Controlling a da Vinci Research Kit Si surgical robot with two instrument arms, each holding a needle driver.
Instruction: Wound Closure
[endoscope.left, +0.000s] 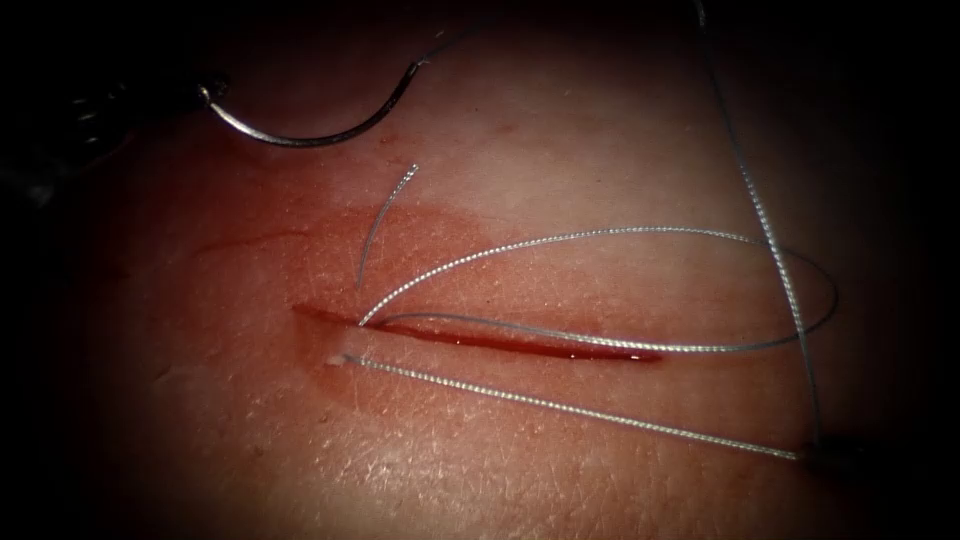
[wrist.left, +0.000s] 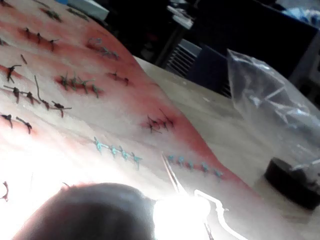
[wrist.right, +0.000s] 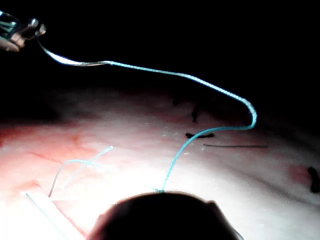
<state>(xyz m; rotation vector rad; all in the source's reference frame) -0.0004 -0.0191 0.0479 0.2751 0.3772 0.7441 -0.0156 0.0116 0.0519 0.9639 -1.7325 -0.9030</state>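
Left tool (endoscope.left: 205, 92), upper left of frame, gripped the needle (endoscope.left: 310, 130) at its tip end, clear of the tissue (endoscope.left: 560, 460). Right tool (endoscope.left: 835, 455), lower right, held the thread (endoscope.left: 600, 412); thread looped over the cut (endoscope.left: 500, 340).

Curved needle (endoscope.left: 300, 135) sits clear of the tissue (endoscope.left: 560, 460) at 11 o'clock from the cut (endoscope.left: 500, 342), bowed downward. Thread (endoscope.left: 600, 235) trails from its swaged end, loops at 3 o'clock, and enters at the cut's left end. A short tail (endoscope.left: 385, 220) stands at 12 o'clock.
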